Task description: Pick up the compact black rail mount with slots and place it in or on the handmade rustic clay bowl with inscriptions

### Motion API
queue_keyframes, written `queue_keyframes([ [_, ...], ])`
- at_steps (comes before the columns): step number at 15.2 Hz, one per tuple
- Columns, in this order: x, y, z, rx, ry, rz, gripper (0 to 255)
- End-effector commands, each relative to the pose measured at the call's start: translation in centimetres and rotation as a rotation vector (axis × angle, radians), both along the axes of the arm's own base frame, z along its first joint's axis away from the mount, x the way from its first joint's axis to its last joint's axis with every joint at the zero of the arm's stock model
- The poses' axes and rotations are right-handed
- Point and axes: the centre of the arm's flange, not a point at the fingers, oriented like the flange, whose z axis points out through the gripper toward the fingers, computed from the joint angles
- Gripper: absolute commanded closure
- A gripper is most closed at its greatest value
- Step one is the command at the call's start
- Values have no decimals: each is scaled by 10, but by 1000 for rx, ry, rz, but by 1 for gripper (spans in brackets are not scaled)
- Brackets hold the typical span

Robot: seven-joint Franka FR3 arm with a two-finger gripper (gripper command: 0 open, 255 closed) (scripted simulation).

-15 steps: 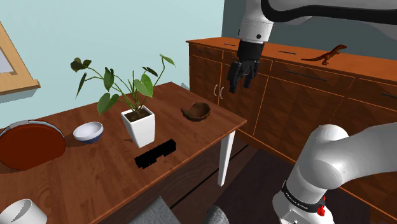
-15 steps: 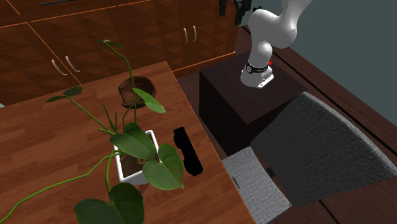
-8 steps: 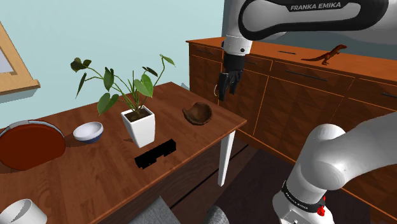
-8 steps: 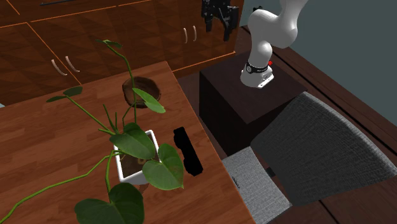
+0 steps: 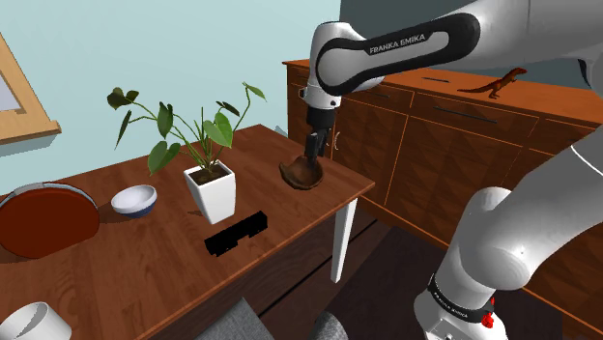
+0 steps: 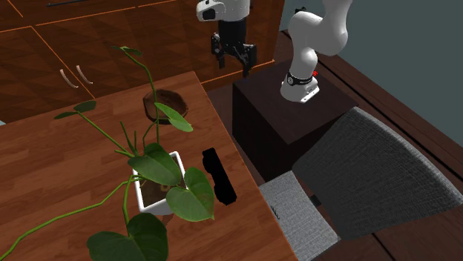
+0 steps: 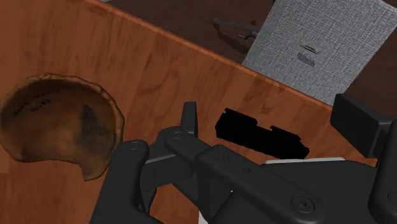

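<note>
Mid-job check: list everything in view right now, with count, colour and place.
rail mount: 1, black, near the table's front edge
clay bowl: 1, brown, at the table corner
potted plant: 1, green leaves, white pot, mid-table
small bowl: 1, white and blue, shoulder view's left of the pot
round tray: 1, red-brown, table's far left in the shoulder view
cup: 1, white, shoulder view's lower left corner
table: 1, brown wood
sideboard: 1, brown wood, behind the table
dinosaur: 1, brown, on the sideboard
chair: 1, grey, at the table
stand: 1, dark, beside the table
arm: 1, white
claw: 1, black, open, raised near the clay bowl
</note>
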Motion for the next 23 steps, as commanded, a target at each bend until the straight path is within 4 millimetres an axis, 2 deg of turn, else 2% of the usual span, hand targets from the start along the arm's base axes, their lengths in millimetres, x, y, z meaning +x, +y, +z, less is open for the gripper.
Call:
queue_keyframes([
  [1,19,8,-14,-3,-2,74,0],
  [7,74,40,-66,-10,-2,285,0],
  [13,120,81,-118,-18,-2,495,0],
  [23,176,169,-205,-31,-3,846,0],
])
